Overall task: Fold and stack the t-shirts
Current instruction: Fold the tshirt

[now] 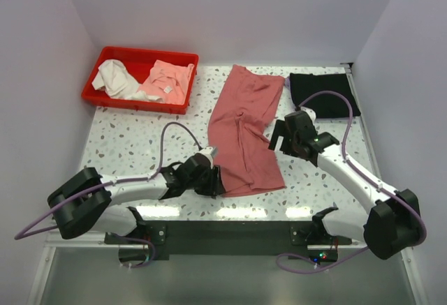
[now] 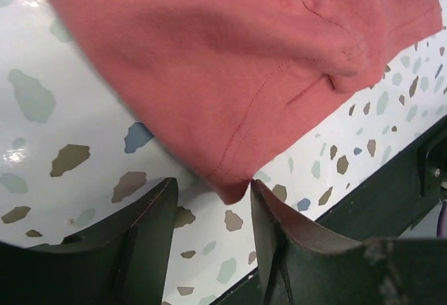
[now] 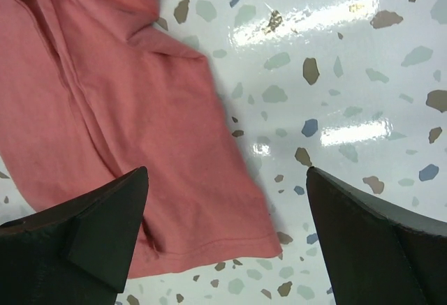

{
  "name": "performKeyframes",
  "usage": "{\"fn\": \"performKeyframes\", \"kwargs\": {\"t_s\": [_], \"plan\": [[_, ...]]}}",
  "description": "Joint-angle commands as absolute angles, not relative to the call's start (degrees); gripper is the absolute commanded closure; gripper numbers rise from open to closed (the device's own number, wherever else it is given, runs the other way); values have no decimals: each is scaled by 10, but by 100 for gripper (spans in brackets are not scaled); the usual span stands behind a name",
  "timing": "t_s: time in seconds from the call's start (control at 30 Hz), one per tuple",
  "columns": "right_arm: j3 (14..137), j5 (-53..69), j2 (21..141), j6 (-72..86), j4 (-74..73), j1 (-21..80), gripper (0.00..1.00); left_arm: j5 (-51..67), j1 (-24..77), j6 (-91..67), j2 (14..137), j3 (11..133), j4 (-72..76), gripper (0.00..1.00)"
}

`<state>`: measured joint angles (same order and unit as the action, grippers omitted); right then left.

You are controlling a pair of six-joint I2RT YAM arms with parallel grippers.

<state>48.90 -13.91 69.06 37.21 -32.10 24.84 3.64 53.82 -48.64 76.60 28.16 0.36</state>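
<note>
Here we saw the left claw (image 2: 213, 188) partly open, its jaws on either side of the near corner of the rose-red t-shirt (image 1: 244, 137). The right claw (image 3: 227, 174) hung wide open above that shirt's right edge. The shirt lay spread mid-desk (image 1: 133, 137), the black t-shirt (image 1: 328, 84) at the far right.

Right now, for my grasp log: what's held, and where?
Nothing held. The left hand straddles a corner of the red shirt, unclamped; the right hand is open.
</note>
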Motion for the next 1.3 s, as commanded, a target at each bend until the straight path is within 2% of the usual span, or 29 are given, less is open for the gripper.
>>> {"fn": "performKeyframes", "kwargs": {"t_s": [0.0, 0.1, 0.13, 0.2, 0.3, 0.33, 0.67, 0.73, 0.9, 1.0, 1.17, 1.27], "plan": [[460, -141, 674, 365, -330, 250, 1, -11, 541, -496, 770, 301, -20, 50], [439, -152, 664, 375, -342, 249, 1, -3, 541, -504, 787, 299, -9, 57], [434, -155, 662, 376, -343, 249, 1, -3, 544, -503, 792, 298, 16, 64], [424, -153, 653, 374, -346, 247, 1, 13, 548, -500, 801, 297, 23, 69], [420, -148, 649, 375, -367, 247, 1, 13, 560, -499, 804, 298, 22, 85], [418, -145, 646, 375, -373, 247, 1, 12, 565, -498, 803, 298, 12, 100], [365, 45, 621, 322, -419, 248, 1, -24, 570, -516, 738, 277, -83, 100], [350, 112, 614, 320, -416, 247, 1, -25, 570, -517, 729, 276, -95, 100], [316, 144, 590, 336, -411, 248, 3, -18, 570, -519, 716, 270, -91, 100], [301, 165, 585, 354, -402, 247, 9, -3, 570, -521, 716, 266, -76, 100], [279, 141, 579, 375, -375, 248, 32, -5, 570, -519, 707, 262, -83, 100], [269, 156, 593, 387, -356, 248, 39, -3, 570, -519, 708, 264, -82, 100]]}}
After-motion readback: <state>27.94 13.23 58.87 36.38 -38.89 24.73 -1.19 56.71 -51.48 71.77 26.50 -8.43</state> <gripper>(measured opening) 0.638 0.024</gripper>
